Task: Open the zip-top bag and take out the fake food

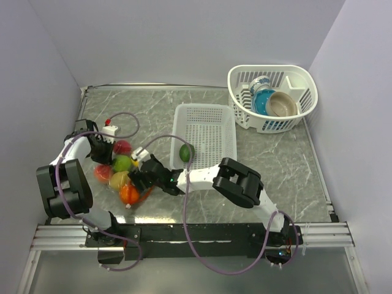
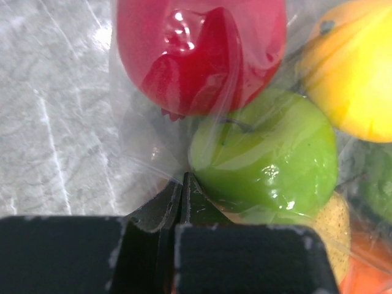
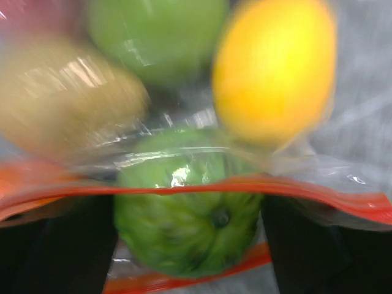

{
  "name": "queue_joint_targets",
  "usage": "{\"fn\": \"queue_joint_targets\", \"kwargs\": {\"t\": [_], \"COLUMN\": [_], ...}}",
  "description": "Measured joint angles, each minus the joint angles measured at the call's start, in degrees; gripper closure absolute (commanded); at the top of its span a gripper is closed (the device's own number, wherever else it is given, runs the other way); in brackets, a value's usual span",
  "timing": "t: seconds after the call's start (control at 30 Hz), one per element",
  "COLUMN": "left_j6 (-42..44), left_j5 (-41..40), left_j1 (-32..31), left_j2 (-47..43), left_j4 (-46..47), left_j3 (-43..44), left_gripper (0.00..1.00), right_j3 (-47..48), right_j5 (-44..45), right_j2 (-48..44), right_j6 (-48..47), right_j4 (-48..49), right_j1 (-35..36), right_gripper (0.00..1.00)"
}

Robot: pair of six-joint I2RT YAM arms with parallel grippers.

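While the left jaws pinch shut on the bag [image 2: 147,141] beside a red fruit [image 2: 202,55], the bag lies full on the counter [image 1: 275,159]; right jaws stand wide either side of a green fruit [image 3: 187,239] at the zip strip [image 3: 318,196]. Gripping it? Can't tell.

Bag: clear floppy plastic zip-top bag [image 3: 343,177], orange-red zip strip [image 3: 184,188]
Fruit: red round plastic fruit [image 2: 202,55], smooth green plastic apple [image 2: 269,159], yellow plastic fruit [image 3: 275,67]
Table: grey marbled tabletop [image 1: 153,107], pale veins
Basket: white slotted plastic basket [image 1: 306,92]
Dishes: blue round dish [image 1: 262,98], tan round bowl [image 1: 282,105]
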Motion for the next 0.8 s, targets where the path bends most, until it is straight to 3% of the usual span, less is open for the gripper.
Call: {"fn": "queue_joint_targets", "kwargs": {"t": [0.03,0.13,0.43,0.7,0.8], "left_j6": [0.0,0.02,-0.39,-4.83,-6.1], "left_j5": [0.0,-0.02,-1.86,-8.7,-10.6], "left_j1": [-0.09,-0.15,-0.37,-0.46,-0.46], "left_j2": [-0.44,-1.27,-2.45,0.7,2.4], "left_j4": [-0.15,-0.66,-0.31,3.04,4.26], "left_j3": [-0.39,-1.18,-2.51,-1.66,-1.05], "left_gripper": [0.98,0.99,0.99,0.99,0.99], "right_j3": [-1.38,-3.58,-12.07,-24.63,-28.39], "right_j5": [0.11,0.59,1.42,3.04,7.17], "right_j2": [0.0,-0.96,-8.37,-31.06,-39.43], "right_j6": [-0.15,-0.33,-0.72,-0.61,-0.61], "right_j4": [0.0,1.81,1.51,1.44,1.81], "right_j1": [0.09,0.28,1.05,1.66,1.42], "right_gripper": [0.35,0.47,0.63,0.66,0.78]}}
